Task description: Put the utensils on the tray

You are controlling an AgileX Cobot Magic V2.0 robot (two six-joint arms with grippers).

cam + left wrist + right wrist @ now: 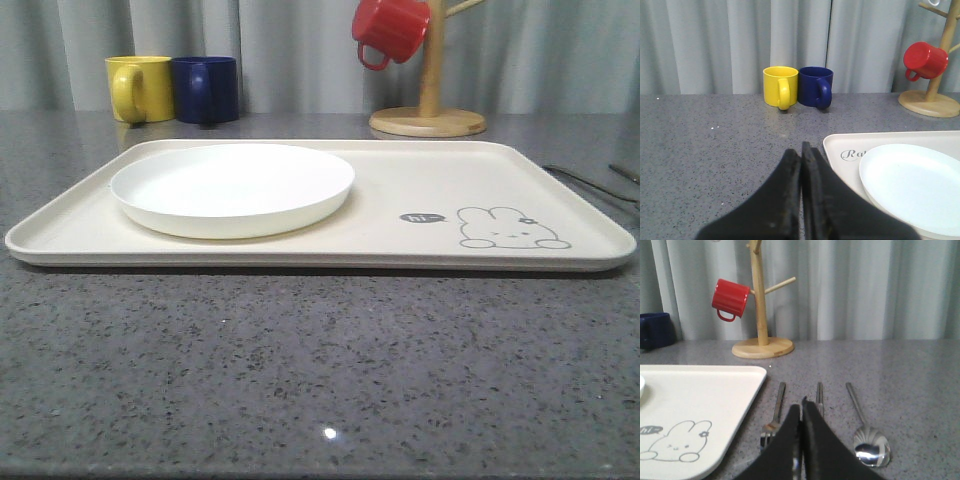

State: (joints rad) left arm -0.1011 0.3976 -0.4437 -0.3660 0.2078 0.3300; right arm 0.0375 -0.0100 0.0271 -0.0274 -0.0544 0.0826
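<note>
The cream tray [400, 180] with a grey rabbit drawing lies across the middle of the table. Its corner with script lettering shows in the left wrist view [840, 145] and its rabbit end in the right wrist view [715, 390]. Beside the tray's right edge lie the utensils on the grey counter: a fork [776, 412], chopsticks [819, 397] and a spoon [867, 437]. My right gripper [801, 407] hovers shut over them, between fork and chopsticks, with nothing in it. Off the tray's left corner my left gripper [801, 152] is shut and empty. Thin utensil handles [590, 182] show in the front view.
A round white plate [232, 187] sits on the tray's left half. A yellow mug [139, 88] and a blue mug [206, 89] stand at the back left. A wooden mug tree [428, 110] with a red mug [389, 30] stands at the back right.
</note>
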